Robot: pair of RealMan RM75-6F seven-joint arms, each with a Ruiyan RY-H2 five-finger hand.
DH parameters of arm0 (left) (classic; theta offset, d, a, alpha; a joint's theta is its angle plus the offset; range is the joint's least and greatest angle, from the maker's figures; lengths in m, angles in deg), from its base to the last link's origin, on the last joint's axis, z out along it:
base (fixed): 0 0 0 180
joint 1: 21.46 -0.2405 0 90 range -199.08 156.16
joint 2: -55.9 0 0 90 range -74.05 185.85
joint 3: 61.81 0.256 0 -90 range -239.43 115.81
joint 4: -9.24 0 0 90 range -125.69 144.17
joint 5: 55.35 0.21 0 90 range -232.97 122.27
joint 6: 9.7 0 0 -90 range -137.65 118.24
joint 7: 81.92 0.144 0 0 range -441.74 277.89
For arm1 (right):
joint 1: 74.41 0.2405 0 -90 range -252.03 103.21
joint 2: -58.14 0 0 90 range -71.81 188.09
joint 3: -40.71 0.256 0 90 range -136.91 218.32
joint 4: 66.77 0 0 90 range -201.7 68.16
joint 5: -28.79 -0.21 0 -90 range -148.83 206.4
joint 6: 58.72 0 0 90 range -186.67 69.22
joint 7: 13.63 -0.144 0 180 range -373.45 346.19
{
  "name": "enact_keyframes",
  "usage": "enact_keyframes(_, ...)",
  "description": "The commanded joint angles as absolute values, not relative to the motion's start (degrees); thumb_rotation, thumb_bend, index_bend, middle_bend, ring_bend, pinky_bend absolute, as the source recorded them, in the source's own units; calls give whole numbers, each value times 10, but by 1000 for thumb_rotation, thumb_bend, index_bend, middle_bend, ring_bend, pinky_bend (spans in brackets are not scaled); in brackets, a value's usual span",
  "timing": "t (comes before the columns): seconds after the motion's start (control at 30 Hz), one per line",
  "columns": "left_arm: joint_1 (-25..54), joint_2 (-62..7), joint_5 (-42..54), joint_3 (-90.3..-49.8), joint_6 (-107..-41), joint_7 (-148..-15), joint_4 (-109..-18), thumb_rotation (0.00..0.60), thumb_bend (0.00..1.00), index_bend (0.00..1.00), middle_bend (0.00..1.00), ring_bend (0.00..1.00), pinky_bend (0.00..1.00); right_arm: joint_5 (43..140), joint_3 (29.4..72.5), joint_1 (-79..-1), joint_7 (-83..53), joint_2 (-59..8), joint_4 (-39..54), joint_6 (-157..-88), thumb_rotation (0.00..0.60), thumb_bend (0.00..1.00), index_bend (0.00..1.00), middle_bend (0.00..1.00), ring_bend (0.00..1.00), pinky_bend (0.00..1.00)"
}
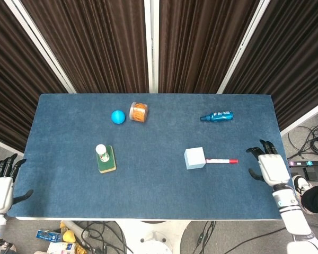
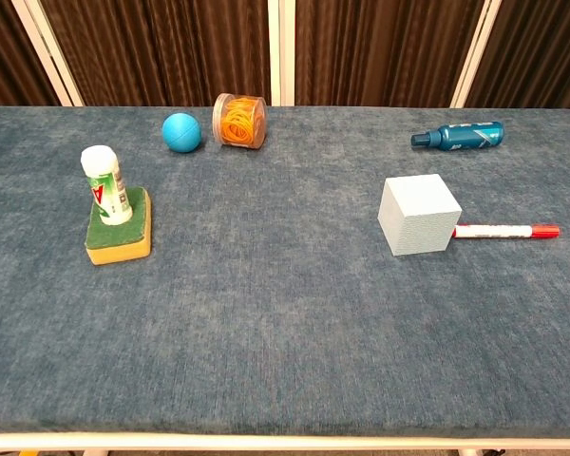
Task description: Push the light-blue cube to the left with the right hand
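Observation:
The light-blue cube (image 1: 194,157) (image 2: 418,215) sits right of the table's middle, with a red-capped marker (image 1: 221,160) (image 2: 505,230) lying against its right side. My right hand (image 1: 268,165) hovers over the table's right edge, well to the right of the cube and marker, fingers spread and holding nothing. My left hand (image 1: 1,186) stays off the table's left edge, fingers apart and empty. Neither hand shows in the chest view.
A green sponge (image 1: 107,161) with a small white bottle (image 1: 101,151) on it lies left of centre. A blue ball (image 1: 117,116) and a jar of orange bands (image 1: 139,112) are at the back. A teal bottle (image 1: 217,116) lies at the back right.

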State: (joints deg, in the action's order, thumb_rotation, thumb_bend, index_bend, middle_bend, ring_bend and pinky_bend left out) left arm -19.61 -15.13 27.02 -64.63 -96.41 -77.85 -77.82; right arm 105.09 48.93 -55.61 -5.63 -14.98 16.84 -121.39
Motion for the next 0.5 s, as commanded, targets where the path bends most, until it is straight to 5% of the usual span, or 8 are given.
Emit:
enact_keyframes(0.03, -197, -151, 268, -645, -962, -777, -778, 600, 156, 216, 157, 97, 104, 1027, 495, -521, -29, -201, 111, -1178, 600, 176, 320, 325, 28, 66)
enact_keyframes(0.5, -196, -152, 260, -645, -951, -780, -779, 600, 155, 216, 157, 97, 104, 998, 488, -476, 19, -302, 9, -1140, 600, 176, 436, 406, 68, 82)
